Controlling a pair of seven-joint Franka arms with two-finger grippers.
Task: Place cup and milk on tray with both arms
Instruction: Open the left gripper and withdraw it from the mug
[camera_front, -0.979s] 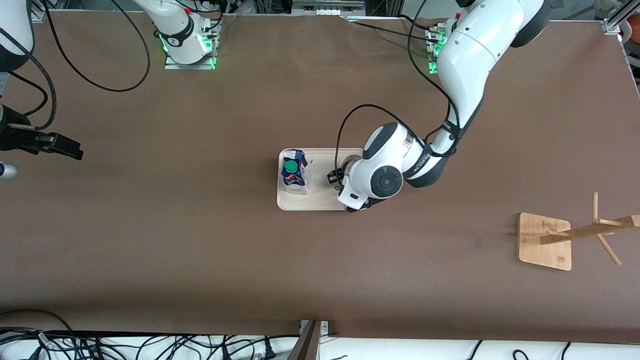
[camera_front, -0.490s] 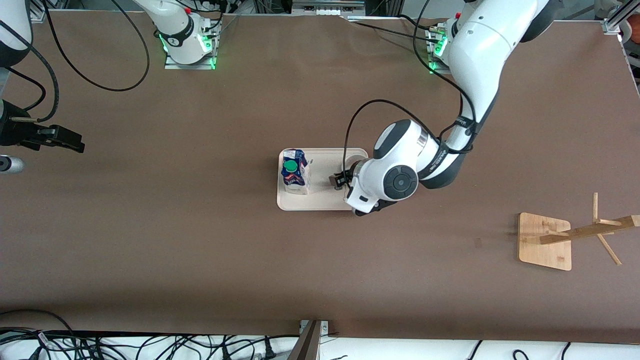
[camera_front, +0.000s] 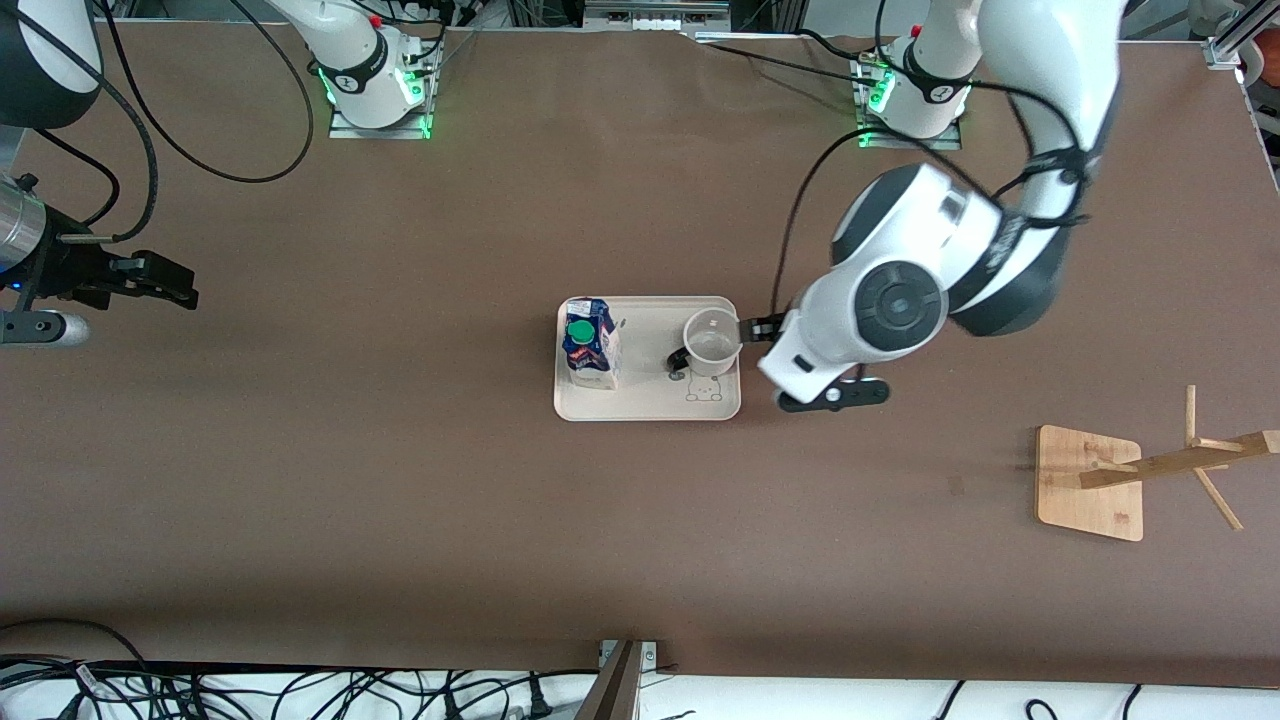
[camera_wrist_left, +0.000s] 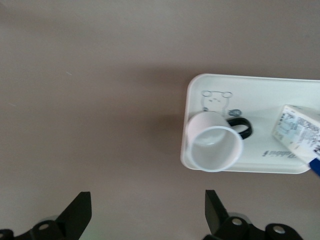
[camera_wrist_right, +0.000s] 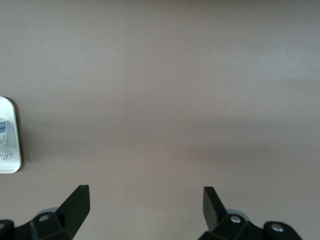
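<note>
White cup now stands freed on the cream rectangular tray, at three o'clock from the blue-topped milk carton; left gripper has withdrawn with jaws wide, right gripper waits with jaws wide, so the task looks done.

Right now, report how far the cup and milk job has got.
Done: the milk and the cup both stand on the tray, the cup toward the left arm's end. In hand: nothing. The left gripper is open over bare table beside the tray, and the right gripper is open over bare table near the right arm's end. Left: nothing to place that I can see.
</note>
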